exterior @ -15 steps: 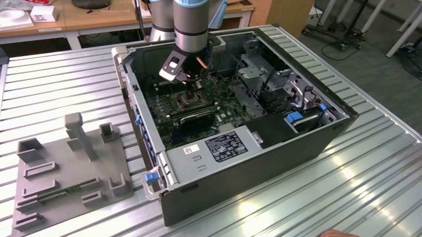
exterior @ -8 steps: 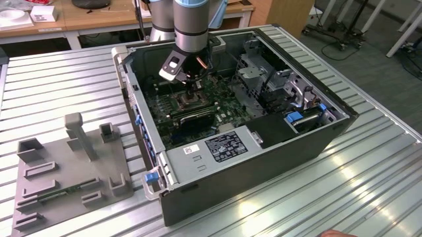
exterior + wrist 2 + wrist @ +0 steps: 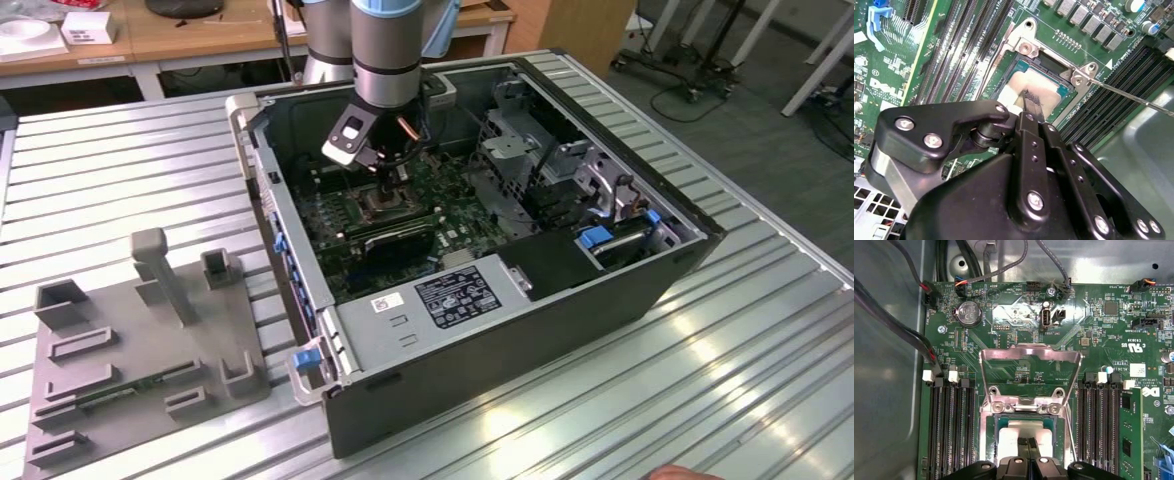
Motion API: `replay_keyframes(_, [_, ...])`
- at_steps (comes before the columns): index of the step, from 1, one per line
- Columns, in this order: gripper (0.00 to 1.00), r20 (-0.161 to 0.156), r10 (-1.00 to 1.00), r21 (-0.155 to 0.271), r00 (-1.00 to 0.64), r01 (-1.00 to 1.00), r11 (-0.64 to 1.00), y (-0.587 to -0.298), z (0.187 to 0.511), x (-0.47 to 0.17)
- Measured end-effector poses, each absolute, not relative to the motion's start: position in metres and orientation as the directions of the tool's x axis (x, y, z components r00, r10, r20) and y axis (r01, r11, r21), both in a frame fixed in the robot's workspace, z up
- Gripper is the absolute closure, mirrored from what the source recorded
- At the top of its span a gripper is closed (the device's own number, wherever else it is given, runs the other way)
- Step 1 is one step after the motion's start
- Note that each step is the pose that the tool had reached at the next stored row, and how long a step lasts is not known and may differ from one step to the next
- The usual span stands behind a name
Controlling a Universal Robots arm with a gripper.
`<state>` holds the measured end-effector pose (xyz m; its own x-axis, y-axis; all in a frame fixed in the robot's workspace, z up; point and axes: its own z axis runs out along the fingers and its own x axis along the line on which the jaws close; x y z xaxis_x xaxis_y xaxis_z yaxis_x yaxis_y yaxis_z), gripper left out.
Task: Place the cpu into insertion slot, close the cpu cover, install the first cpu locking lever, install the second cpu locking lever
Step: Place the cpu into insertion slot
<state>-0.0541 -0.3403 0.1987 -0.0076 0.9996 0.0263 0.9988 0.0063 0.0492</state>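
The cpu [image 3: 1046,84] [image 3: 1024,428], a small chip with a silvery top, lies flat in the insertion slot [image 3: 388,207] [image 3: 1019,60] [image 3: 995,432] on the green motherboard [image 3: 1104,340]. My gripper [image 3: 387,188] [image 3: 1032,101] [image 3: 1028,444] stands straight above it with its fingertips [image 3: 1029,107] pressed together, resting on or just over the chip's top. The cpu cover [image 3: 1030,354], a metal frame with a cut-out centre, is swung open away from the socket on its hinge [image 3: 1021,408]. A thin locking lever [image 3: 1134,98] sticks out free beside the socket.
The open computer case [image 3: 627,290] walls in the board on every side. Black memory slots [image 3: 951,425] [image 3: 1099,420] flank the socket. Cables [image 3: 904,325] run along the case wall. A grey fixture [image 3: 147,330] lies on the metal table at the exterior view's left.
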Motion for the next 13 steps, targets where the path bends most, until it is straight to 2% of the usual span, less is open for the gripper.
replay_keyframes(13, [0.89, 0.026, 1.000, 0.049, -0.008, 0.999, 0.006, -0.3403, 0.1985, -0.0541])
